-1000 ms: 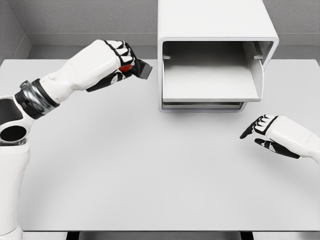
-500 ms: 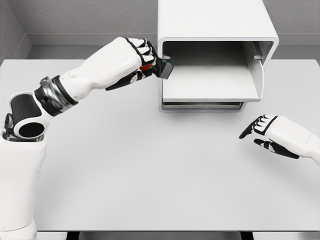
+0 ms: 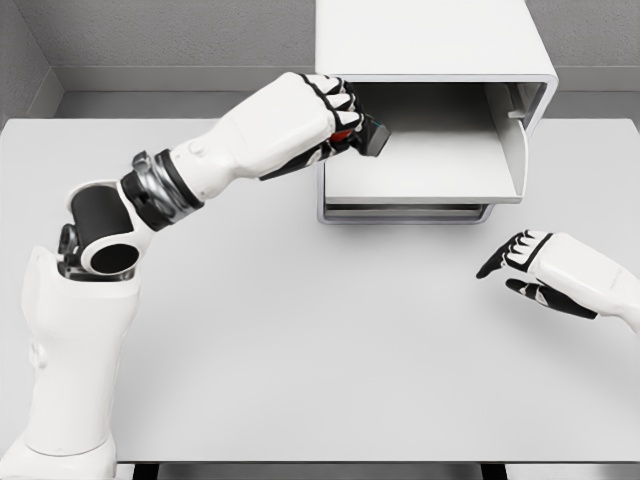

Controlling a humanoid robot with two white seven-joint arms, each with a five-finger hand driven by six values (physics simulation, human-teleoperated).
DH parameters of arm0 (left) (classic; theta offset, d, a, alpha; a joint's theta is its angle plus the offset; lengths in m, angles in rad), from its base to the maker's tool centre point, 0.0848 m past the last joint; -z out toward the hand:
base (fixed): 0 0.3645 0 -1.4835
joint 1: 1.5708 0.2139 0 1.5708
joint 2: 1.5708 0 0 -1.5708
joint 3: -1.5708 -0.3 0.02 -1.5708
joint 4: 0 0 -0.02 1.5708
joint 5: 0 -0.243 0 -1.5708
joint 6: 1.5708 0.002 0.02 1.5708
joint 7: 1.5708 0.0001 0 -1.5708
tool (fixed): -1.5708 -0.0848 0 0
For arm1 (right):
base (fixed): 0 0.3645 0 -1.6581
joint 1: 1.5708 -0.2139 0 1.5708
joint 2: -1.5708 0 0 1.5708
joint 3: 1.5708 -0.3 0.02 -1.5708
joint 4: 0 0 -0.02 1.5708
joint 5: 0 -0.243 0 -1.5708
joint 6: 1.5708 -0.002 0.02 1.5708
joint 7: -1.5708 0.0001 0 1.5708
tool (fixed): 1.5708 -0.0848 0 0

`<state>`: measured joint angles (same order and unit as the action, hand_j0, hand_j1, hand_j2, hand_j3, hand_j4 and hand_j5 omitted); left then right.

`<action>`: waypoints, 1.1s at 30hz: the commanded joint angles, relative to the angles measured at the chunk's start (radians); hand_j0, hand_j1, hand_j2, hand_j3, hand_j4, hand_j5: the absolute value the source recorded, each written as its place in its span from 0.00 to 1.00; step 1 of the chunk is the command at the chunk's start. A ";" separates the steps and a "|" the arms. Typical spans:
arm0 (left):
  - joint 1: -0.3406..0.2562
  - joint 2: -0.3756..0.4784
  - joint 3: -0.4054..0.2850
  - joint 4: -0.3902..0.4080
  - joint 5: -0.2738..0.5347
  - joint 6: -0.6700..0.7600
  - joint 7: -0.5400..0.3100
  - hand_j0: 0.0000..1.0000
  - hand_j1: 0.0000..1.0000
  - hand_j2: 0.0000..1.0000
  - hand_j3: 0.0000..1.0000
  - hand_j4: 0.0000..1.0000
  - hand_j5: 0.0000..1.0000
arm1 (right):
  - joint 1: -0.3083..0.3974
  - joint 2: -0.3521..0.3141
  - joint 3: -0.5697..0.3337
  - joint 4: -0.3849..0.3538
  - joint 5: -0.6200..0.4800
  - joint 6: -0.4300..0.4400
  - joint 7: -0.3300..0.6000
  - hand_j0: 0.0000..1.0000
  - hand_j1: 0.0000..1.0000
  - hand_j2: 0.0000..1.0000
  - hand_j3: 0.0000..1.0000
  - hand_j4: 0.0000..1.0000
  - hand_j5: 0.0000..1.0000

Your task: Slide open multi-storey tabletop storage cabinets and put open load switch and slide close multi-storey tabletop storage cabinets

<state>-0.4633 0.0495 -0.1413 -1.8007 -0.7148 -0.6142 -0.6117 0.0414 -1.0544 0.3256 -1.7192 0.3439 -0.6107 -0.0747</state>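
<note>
A white tabletop storage cabinet (image 3: 430,40) stands at the back of the table, its upper drawer (image 3: 440,175) slid out toward me. My left hand (image 3: 330,115) is shut on a dark grey load switch (image 3: 373,137) with a red part, holding it just above the drawer's left end. Only the switch's dark end and a sliver of red show past the fingers. My right hand (image 3: 525,265) rests low at the right, in front of the cabinet, fingers relaxed and holding nothing.
The grey table (image 3: 300,330) stretches from the cabinet to the front edge. A narrow lower drawer edge (image 3: 405,212) shows under the open one. Grey walls close off the back.
My left arm has carried the switch rightward from the table's left side to over the open drawer. The right hand has barely moved.
</note>
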 commanded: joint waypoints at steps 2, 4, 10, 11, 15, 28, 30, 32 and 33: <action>0.000 -0.028 -0.011 0.001 -0.032 0.003 0.001 0.37 0.37 0.37 0.37 0.37 0.37 | -0.002 -0.001 0.000 0.000 -0.006 0.000 0.000 0.60 0.60 0.60 0.60 0.60 0.60; 0.000 -0.048 -0.014 0.006 -0.049 0.003 0.001 0.37 0.37 0.37 0.37 0.37 0.37 | 0.000 0.001 0.000 0.000 -0.006 0.000 0.000 0.60 0.60 0.60 0.60 0.60 0.60; 0.000 -0.050 -0.021 0.015 -0.130 0.003 0.001 0.37 0.37 0.37 0.37 0.37 0.37 | 0.000 0.004 0.000 0.000 -0.006 0.000 0.000 0.60 0.60 0.60 0.60 0.60 0.60; 0.000 -0.050 -0.024 0.015 -0.133 0.003 0.001 0.37 0.37 0.37 0.37 0.37 0.37 | 0.000 0.004 0.000 0.000 -0.006 0.000 0.000 0.60 0.60 0.60 0.60 0.60 0.60; -0.002 -0.050 -0.044 0.032 -0.138 0.003 0.001 0.37 0.37 0.37 0.37 0.37 0.37 | 0.000 0.004 0.000 -0.002 -0.006 0.000 0.000 0.60 0.60 0.60 0.60 0.60 0.60; -0.046 -0.050 -0.104 0.118 -0.175 0.003 0.001 0.39 0.39 0.39 0.39 0.39 0.39 | 0.000 0.005 0.000 -0.002 -0.006 0.000 0.000 0.60 0.60 0.60 0.60 0.60 0.60; -0.049 -0.050 -0.109 0.119 -0.176 0.003 0.001 0.40 0.40 0.40 0.40 0.40 0.40 | 0.000 0.005 0.000 -0.002 -0.006 0.000 0.000 0.60 0.60 0.60 0.60 0.60 0.60; -0.060 -0.050 -0.118 0.141 -0.183 0.003 0.001 0.40 0.40 0.40 0.40 0.40 0.40 | 0.000 0.005 0.000 0.000 -0.006 0.000 0.000 0.60 0.60 0.60 0.60 0.60 0.60; -0.061 -0.050 -0.121 0.144 -0.183 0.003 0.001 0.40 0.40 0.40 0.40 0.40 0.40 | 0.000 0.005 0.000 0.000 -0.006 0.000 0.000 0.60 0.60 0.60 0.60 0.60 0.60</action>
<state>-0.5292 0.0001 -0.2553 -1.6685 -0.9003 -0.6143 -0.6115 0.0414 -1.0477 0.3256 -1.7197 0.3439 -0.6107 -0.0747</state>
